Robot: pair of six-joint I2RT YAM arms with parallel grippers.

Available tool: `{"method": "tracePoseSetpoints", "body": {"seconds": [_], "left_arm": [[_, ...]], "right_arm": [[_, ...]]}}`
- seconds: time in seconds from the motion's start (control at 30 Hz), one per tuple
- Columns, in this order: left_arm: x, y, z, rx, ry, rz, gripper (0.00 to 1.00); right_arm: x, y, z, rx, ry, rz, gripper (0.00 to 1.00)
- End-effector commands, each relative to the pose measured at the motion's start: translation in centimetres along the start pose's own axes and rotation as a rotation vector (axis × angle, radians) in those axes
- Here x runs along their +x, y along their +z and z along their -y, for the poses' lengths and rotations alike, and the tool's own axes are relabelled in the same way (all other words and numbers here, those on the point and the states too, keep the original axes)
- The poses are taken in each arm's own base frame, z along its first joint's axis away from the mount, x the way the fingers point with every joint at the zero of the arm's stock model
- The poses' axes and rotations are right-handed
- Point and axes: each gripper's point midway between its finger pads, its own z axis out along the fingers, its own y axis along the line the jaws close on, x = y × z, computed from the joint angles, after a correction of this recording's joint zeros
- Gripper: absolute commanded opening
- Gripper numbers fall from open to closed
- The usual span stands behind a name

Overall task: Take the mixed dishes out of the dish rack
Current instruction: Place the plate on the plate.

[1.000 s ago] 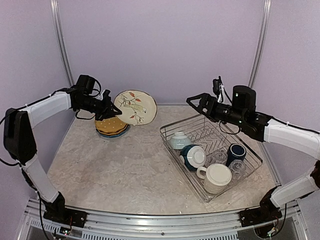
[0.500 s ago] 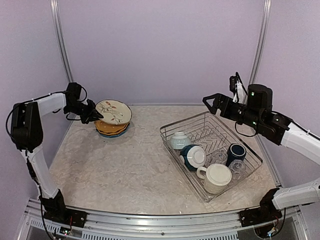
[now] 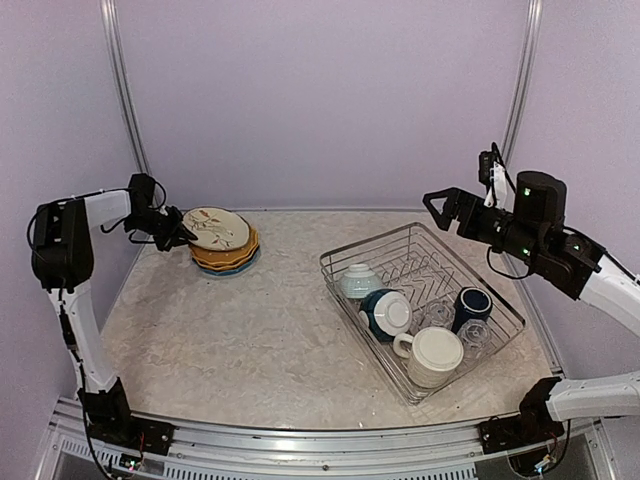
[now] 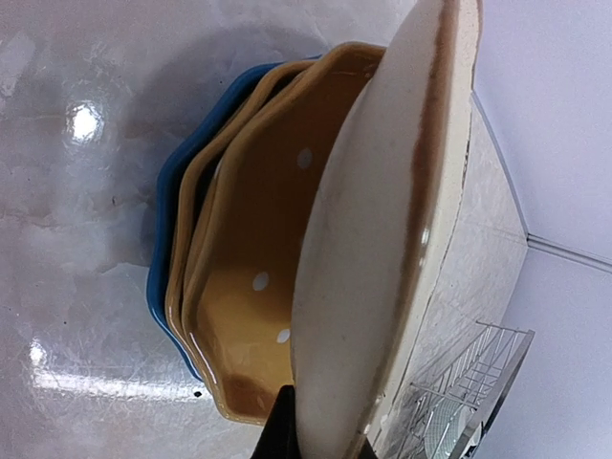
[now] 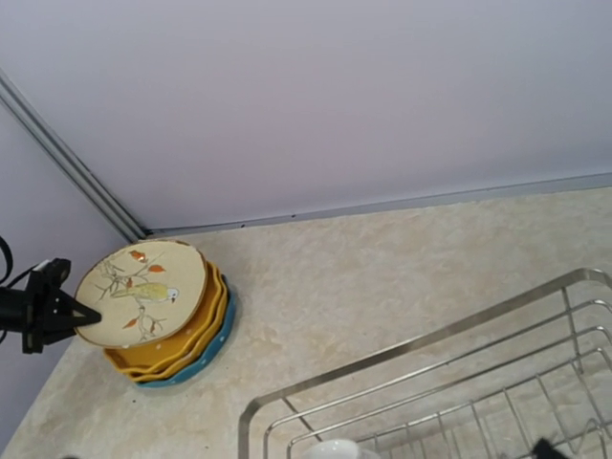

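My left gripper [image 3: 182, 229] is shut on the rim of the cream floral plate [image 3: 216, 228], holding it nearly flat over the stacked orange plates [image 3: 222, 254] and blue dotted plate [image 3: 240, 266]. In the left wrist view the fingers [image 4: 277, 432] pinch the cream plate [image 4: 382, 258], slightly tilted above the orange plates [image 4: 253, 296]. The dish rack [image 3: 372, 243] holds a pale bowl [image 3: 357, 280], dark-blue bowl [image 3: 386, 312], large cream mug [image 3: 433, 355], navy mug [image 3: 470, 305] and clear glasses [image 3: 437, 316]. My right gripper [image 3: 440, 206] is open and empty, raised above the rack's far corner.
The plate stack sits at the far left by the back wall, also in the right wrist view [image 5: 182, 339]. The rack's rim [image 5: 402, 356] fills that view's lower right. A metal frame post [image 3: 122, 90] stands behind the left arm.
My left gripper has swung left and lowered the floral plate from tilted upright to nearly flat over the stack. My right arm has drawn back to the right and up.
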Motion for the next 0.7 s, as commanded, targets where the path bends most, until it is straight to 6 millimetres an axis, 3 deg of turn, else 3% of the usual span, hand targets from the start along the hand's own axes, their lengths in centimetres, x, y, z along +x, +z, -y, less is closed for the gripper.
{"method": "tracePoseSetpoints", "body": {"seconds": [0.0, 0.37, 0.5, 0.67], "left_arm": [[-1.3, -0.6, 4.2, 0.14, 0.087, 0.02, 0.0], [-0.9, 0.9, 2.8, 0.103, 0.104, -0.004, 0.16], [-1.1, 0.9, 2.5, 0.08, 0.094, 0.002, 0.29], [-0.9, 0.2, 2.3, 0.013, 0.121, 0.03, 0.52]], "right_arm": [[1.0, -0.1, 1.1, 0.036, -0.015, -0.026, 1.0], [2.5, 0.8, 1.5, 0.039, -0.017, -0.074, 1.0], [3.5, 1.2, 1.3, 0.018, -0.019, -0.114, 1.0], [4.2, 1.5, 1.5, 0.025, -0.018, -0.147, 1.0]]}}
